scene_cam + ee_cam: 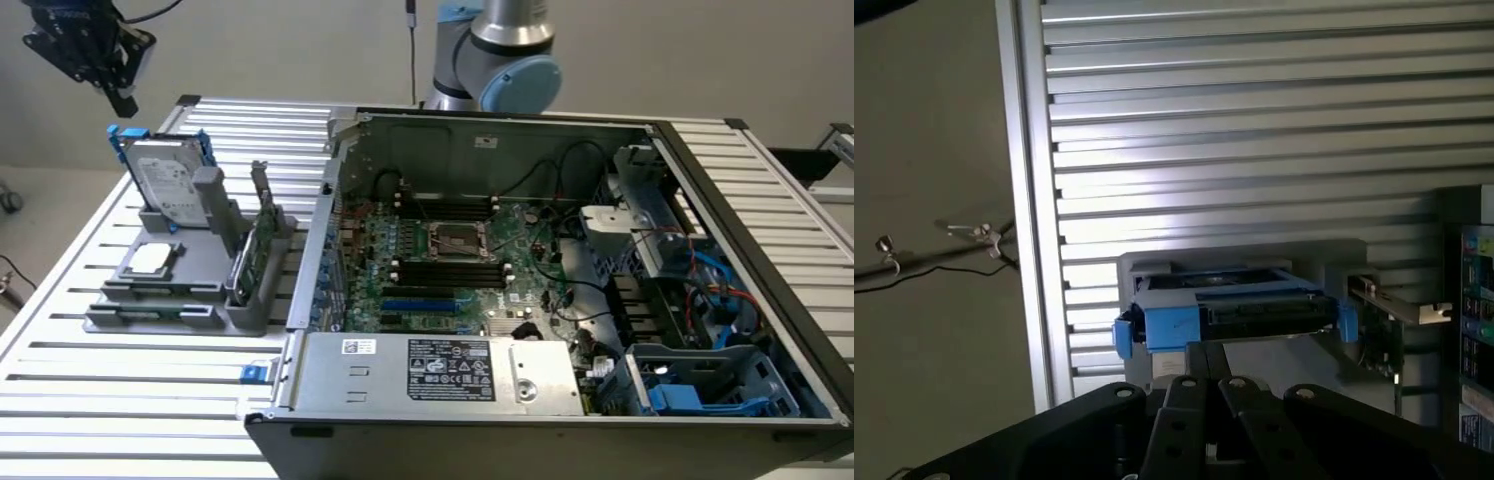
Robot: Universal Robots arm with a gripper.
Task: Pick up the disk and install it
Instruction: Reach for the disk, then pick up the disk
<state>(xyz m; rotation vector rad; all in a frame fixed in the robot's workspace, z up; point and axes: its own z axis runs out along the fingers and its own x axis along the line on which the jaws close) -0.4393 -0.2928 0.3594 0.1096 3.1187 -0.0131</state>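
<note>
Gripper (pixel 120 98), a black two-fingered pincer, is hovering in the air at eleven o'clock in the exterior view and carrying nothing. Its fingers (pixel 1189 390) are pressing together, with no gap between them in the wrist view.

Disk (pixel 166 180), a flat rectangular silver-grey metal hard drive with a white label and a blue plastic carrier, is standing upright on edge in the grey plastic stand (pixel 214 318). It is sitting at about six o'clock from the gripper, apart from it. In the wrist view the disk (pixel 1239 315) is showing edge-on beyond the fingertips, untouched.

Small square silver chip (pixel 151 258) is lying flat on the stand at six o'clock from the disk. Thin green circuit card (pixel 262 235) is standing on edge at three o'clock from the disk.

Open metal computer case (pixel 481 150) is lying at three o'clock from the stand on the ribbed aluminium table (pixel 134 400). Grey-and-blue arm base (pixel 501 50) is rising at twelve o'clock from the case.
</note>
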